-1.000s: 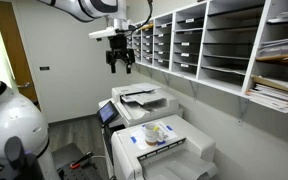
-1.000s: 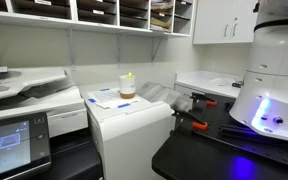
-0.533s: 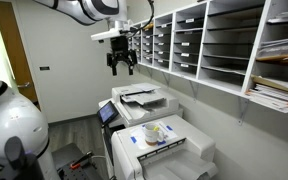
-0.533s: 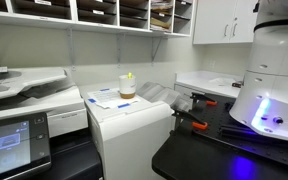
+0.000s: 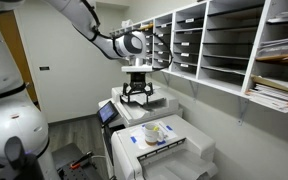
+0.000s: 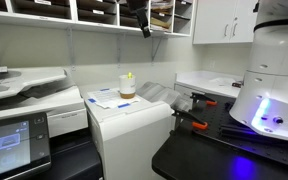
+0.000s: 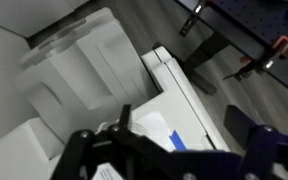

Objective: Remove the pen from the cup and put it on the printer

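The cup (image 5: 154, 131), small and pale, stands on top of the white printer (image 5: 189, 152). In an exterior view the cup (image 6: 127, 89) holds the yellowish pen (image 6: 129, 76), which sticks out of its rim. My gripper (image 5: 135, 97) hangs open and empty above the white printer, behind the cup and well above it. In an exterior view only its fingertips (image 6: 144, 27) show at the top edge, high above the cup. In the wrist view the open fingers (image 7: 184, 135) frame the printer top (image 7: 169, 95) with paper and blue tape on it.
A large copier (image 5: 136, 103) with a touch screen (image 6: 11, 140) stands beside the printer. Wall shelves of mail slots (image 5: 224, 45) run above both machines. A black table with clamps (image 6: 199, 125) and a white robot base (image 6: 274, 90) sit on the other side.
The arm has swung down and toward the printers. The gripper sits lower, over the white printer, and its fingertips now show at the top of the exterior view that lacked them. Cup and pen have not moved.
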